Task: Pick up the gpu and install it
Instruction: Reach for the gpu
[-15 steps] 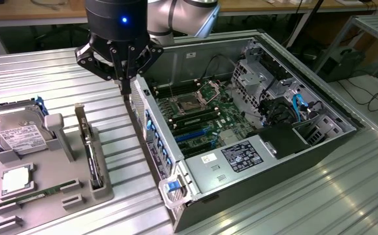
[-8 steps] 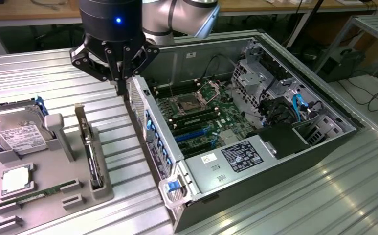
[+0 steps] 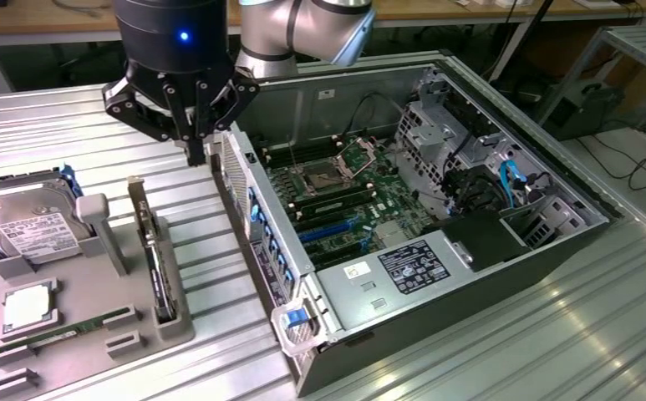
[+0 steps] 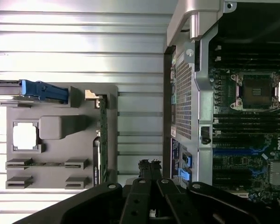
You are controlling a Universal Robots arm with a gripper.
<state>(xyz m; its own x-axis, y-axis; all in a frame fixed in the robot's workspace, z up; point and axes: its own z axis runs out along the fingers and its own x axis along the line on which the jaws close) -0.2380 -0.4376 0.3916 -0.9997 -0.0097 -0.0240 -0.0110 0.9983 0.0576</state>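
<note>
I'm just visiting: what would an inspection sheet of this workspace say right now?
Surface: ribbed metal table, bearing a grey holder and an open computer case.
Job's things: gpu on edge in the holder, untouched.
Clutter: hard drive, processor chip, memory stick, all in the holder.
End effector: shut, empty, above the table between holder and case.
Cables: blue cables inside the case.
Surroundings: wooden bench behind; floor cables.

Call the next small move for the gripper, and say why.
Probably slide across to sit above the gpu. The gripper is shut and empty, and hovers over the slatted table between the grey holder and the open computer case. The gpu stands on edge in the holder, untouched.
</note>
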